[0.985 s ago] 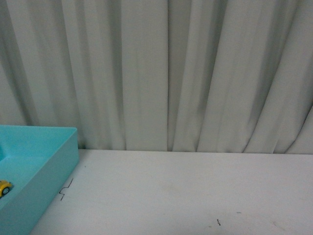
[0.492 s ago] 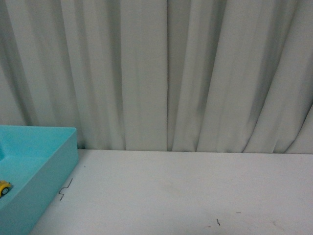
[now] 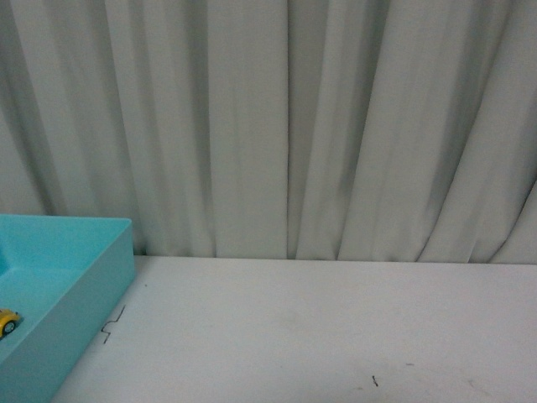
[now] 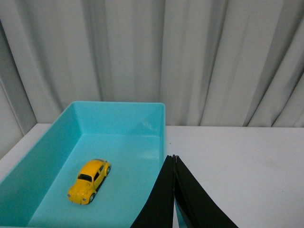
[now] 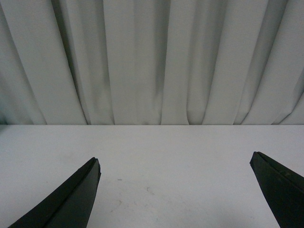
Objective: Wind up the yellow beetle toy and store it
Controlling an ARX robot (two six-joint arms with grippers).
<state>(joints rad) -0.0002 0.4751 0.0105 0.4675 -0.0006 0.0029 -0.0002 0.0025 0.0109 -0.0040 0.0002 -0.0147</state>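
The yellow beetle toy [image 4: 89, 181] stands on its wheels on the floor of a turquoise bin [image 4: 121, 108]. In the front view only a sliver of the toy [image 3: 7, 321] shows at the left edge, inside the bin [image 3: 92, 290]. My left gripper [image 4: 174, 158] is shut and empty, its black fingers [image 4: 159, 199] pressed together over the bin's near right wall, apart from the toy. My right gripper [image 5: 175, 162] is open and empty above bare white table [image 5: 161, 156]. Neither arm shows in the front view.
A white table [image 3: 319, 327] with faint dark marks [image 3: 112, 324] runs to a pale grey curtain [image 3: 285, 126] hanging along its far edge. The bin stands at the table's left side.
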